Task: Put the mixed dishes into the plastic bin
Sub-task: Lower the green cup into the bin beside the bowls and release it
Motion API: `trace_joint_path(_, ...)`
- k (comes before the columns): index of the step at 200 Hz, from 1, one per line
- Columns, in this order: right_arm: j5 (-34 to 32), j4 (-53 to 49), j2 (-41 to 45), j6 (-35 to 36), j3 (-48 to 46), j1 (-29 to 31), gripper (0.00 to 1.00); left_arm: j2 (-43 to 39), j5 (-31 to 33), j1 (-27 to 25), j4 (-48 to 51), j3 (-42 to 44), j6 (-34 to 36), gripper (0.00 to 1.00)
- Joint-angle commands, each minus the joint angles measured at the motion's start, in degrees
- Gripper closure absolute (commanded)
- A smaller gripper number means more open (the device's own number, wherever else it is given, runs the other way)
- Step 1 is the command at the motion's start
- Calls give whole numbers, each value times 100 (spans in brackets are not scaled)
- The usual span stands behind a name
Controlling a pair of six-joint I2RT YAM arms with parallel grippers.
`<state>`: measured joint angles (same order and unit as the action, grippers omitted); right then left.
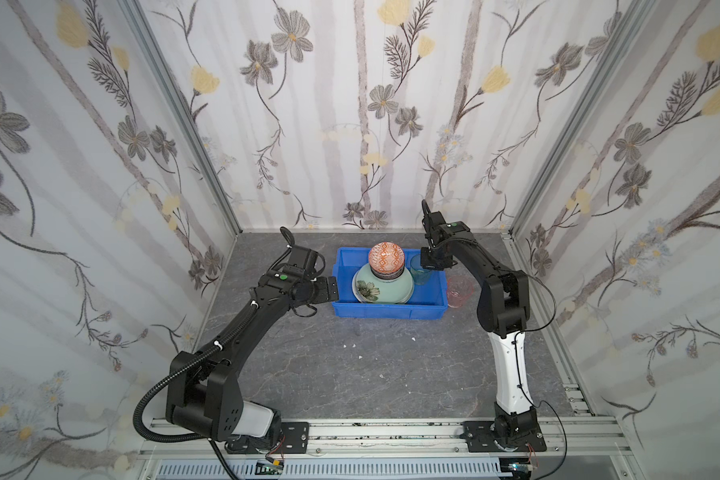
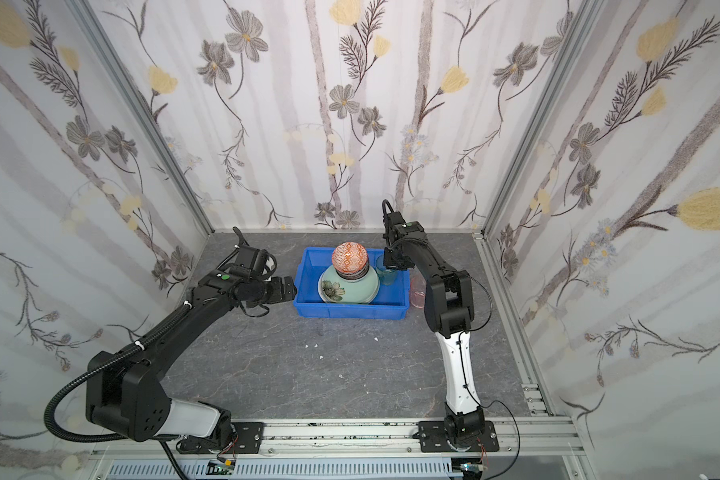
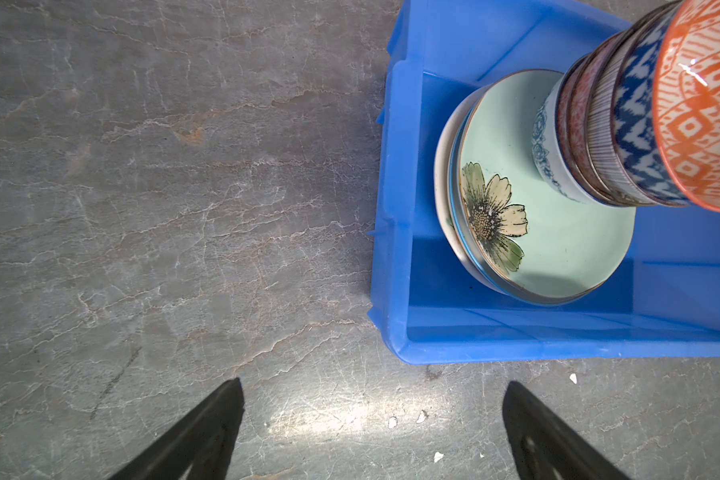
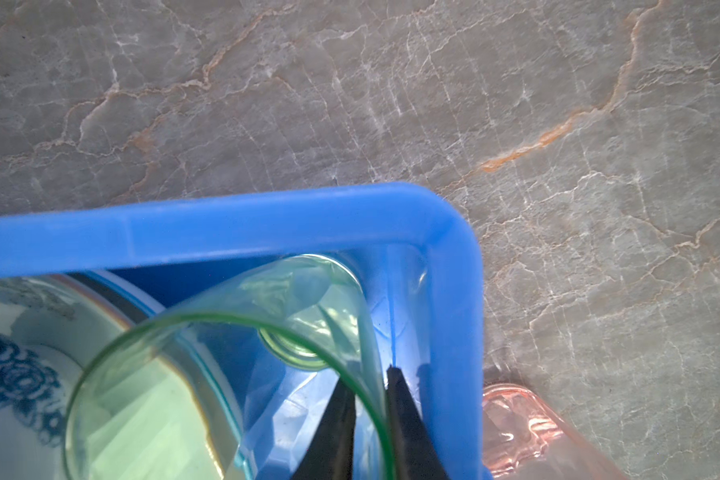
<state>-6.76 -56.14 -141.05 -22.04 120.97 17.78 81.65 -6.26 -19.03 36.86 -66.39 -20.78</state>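
Note:
The blue plastic bin (image 1: 387,313) (image 2: 350,311) holds stacked plates topped by a mint green flower plate (image 1: 375,291) (image 3: 558,241). On them stands a stack of bowls, an orange one (image 1: 386,258) (image 3: 707,124) uppermost. A clear green tumbler (image 1: 420,272) (image 4: 316,291) stands in the bin's far right corner. My right gripper (image 1: 427,266) (image 4: 368,374) straddles its wall, jaws slightly open, one finger inside and one outside. A pink tumbler (image 1: 459,293) (image 4: 516,424) sits on the table just outside the bin's right wall. My left gripper (image 1: 333,291) (image 3: 373,382) is wide open and empty by the bin's left wall.
The grey marble-look table (image 1: 350,365) carries a few small white chips (image 3: 406,419) in front of the bin. Flowered walls enclose the cell on three sides. Both arm bases sit on the rail (image 1: 391,436) at the front edge.

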Motion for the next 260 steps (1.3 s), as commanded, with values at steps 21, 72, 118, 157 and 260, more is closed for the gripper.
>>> trace_joint_path(21, -193, 169, 220, -90, 50, 35, 78, -60, -90, 11, -103, 38, 32, 0)
trace_joint_path(72, -429, 87, 716, -109, 41, 136, 68, -253, -107, 15, -115, 137, -172, 0)
trace_joint_path(118, -513, 211, 1509, -98, -473, 296, 47, -483, -237, 12, -142, 307, -599, 0)
trace_joint_path(157, -578, 731, 2574, -149, -1808, 304, 32, -691, -531, -169, -258, 355, -975, 0)
trace_joint_path(260, 29, 1502, 5017, -204, -4931, -213, 0, -189, -223, -1545, -877, -414, -1566, 0)
